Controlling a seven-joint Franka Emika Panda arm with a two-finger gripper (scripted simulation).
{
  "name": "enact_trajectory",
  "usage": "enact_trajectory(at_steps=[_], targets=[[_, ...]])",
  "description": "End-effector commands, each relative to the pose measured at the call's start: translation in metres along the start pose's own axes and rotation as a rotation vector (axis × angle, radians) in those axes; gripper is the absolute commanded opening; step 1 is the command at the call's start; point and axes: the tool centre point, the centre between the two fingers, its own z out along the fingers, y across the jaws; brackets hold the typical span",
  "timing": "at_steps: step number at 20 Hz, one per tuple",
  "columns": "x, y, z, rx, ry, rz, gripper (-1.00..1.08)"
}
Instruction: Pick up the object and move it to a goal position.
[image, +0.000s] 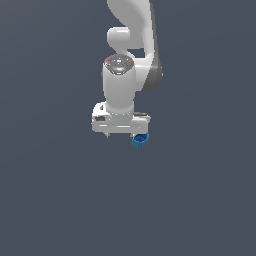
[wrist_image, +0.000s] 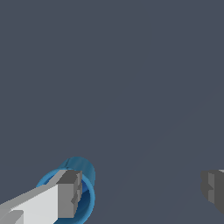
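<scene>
Gripper (wrist_image: 142, 190) — fingers spread wide, nothing clamped; one grey fingertip (wrist_image: 70, 192) overlaps the open mouth of the blue cup (wrist_image: 87, 192), which lies beneath the white hand.

You're looking at a simulated test space, not any real room: the ground (image: 50, 200) is one flat slate-grey field with no walls, furniture, seams or horizon in either view. The white arm (image: 120, 85) has the smooth, unmarked shading of a render (so does the plain blue cup (image: 140, 140) beside it). In the wrist view the same grey fills nearly everything around the gripper (wrist_image: 142, 192).
</scene>
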Motion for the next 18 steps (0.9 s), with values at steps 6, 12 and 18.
enact_trajectory(at_steps=[6, 12, 18], targets=[[-0.0027, 0.0040, 0.0038, -0.003, -0.010, -0.012, 0.28], [-0.0033, 0.0048, 0.0046, -0.004, -0.013, -0.015, 0.28], [-0.0043, 0.0011, 0.0074, -0.012, -0.006, -0.001, 0.28]])
